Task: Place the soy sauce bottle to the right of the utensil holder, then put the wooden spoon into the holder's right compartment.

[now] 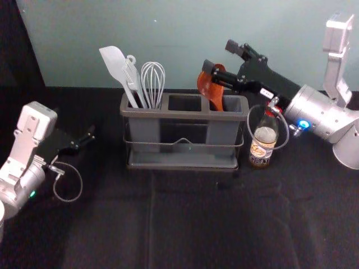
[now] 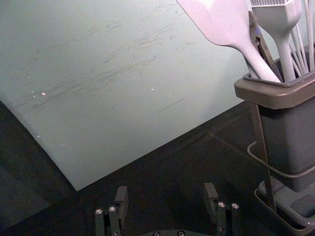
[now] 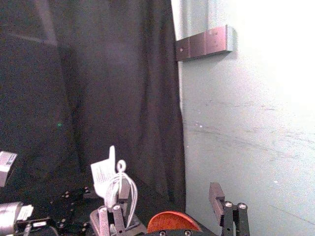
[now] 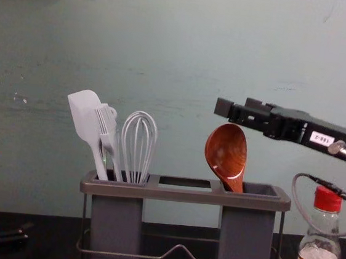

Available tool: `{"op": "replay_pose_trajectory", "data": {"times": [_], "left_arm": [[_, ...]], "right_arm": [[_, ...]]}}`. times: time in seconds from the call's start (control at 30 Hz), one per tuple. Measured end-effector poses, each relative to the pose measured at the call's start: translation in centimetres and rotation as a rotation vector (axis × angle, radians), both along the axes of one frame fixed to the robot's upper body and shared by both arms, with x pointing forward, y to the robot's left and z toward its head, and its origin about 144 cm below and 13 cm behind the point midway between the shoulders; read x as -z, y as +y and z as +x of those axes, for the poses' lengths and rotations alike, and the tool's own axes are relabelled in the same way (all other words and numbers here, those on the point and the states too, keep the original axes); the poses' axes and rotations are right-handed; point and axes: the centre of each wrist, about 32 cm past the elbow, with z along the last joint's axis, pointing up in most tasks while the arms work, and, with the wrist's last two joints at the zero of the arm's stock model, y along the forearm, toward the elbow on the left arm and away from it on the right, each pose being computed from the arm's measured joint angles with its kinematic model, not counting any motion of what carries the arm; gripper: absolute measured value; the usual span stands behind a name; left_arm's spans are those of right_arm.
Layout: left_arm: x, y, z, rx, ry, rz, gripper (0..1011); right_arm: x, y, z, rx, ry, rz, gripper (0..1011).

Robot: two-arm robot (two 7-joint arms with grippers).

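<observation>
The reddish-brown, oval-bowled wooden spoon (image 1: 210, 87) leans bowl-up in the right compartment of the dark grey, rectangular utensil holder (image 1: 185, 114); the clear, red-capped soy sauce bottle (image 1: 265, 135) stands upright just right of it. The right gripper (image 1: 220, 56), jaws spread, hovers above the spoon; the left gripper (image 1: 90, 134), jaws also apart, is left of the holder

Black-surfaced desk (image 1: 168, 224): the utensil holder (image 1: 182, 115) stands upright toward the far edge, midway between the side edges; the soy sauce bottle (image 1: 263, 143) stands just beside it, toward the right edge.
</observation>
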Motion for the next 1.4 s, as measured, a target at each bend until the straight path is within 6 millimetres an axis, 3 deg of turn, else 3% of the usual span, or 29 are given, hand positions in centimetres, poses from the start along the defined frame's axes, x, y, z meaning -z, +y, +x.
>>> {"op": "replay_pose_trajectory", "data": {"times": [0.4,0.77,1.1,1.4], "left_arm": [[0.0,0.0,0.0,0.0,0.0,0.0,1005],[0.0,0.0,0.0,0.0,0.0,0.0,1005],[0.0,0.0,0.0,0.0,0.0,0.0,1005],[0.0,0.0,0.0,0.0,0.0,0.0,1005]], "right_arm": [[-3.2,-1.9,-2.7,0.088,0.042,-0.026,1004],[-4.7,-5.3,-7.0,0.204,0.143,-0.057,1004],[-2.3,-8.2,-10.1,0.323,0.294,-0.05,1004],[0.4,-8.9,-11.5,0.334,0.378,-0.097,1004]]}}
